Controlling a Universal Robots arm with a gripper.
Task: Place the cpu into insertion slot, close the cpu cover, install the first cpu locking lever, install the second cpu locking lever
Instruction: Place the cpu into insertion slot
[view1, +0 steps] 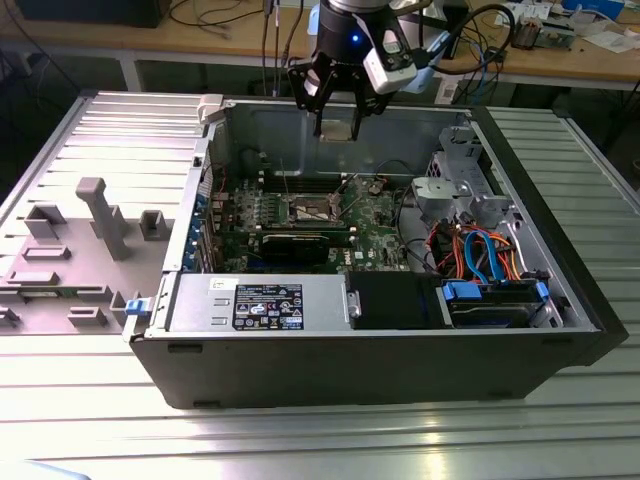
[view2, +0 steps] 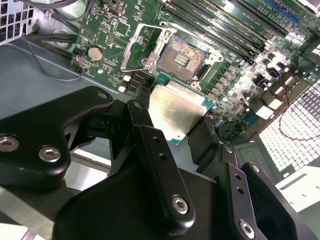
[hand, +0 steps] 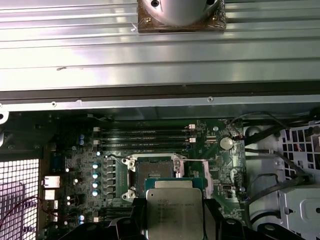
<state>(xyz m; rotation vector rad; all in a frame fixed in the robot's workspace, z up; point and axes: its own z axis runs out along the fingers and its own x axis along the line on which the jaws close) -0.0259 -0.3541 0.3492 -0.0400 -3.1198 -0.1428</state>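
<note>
- The cpu (view2: 177, 110) sits between my fingers, its silver-grey top facing my wrist cameras and its green edge showing along two sides. It is clear of the board and not touching anything but me.
- My gripper (view2: 175, 119) is clamped narrow on the cpu, with one black finger (view2: 142, 107) pressed to each of two opposite edges.
- The insertion slot (view2: 181, 59) lies bare on the green board, its dark grid of contacts uncovered. In the exterior view I hang well above it, up near the case's rear wall, with the cpu (view1: 337, 130) level in my grip.
- In the first wrist view the cpu (hand: 173, 212) overlaps the near edge of the slot (hand: 155, 174).
- The cpu cover (view2: 128, 47) is swung open off the slot and stands just beside it. Its thin silver frame is apart from the contacts.
- The round coin battery (view2: 95, 52) sits near the slot, past the open cover.
- The long memory slots (view2: 220, 25) run just beside the slot on its other side.
- The computer case (view1: 400, 360) walls in the board around the slot and rests on the ribbed metal tabletop (view1: 300, 440).
</note>
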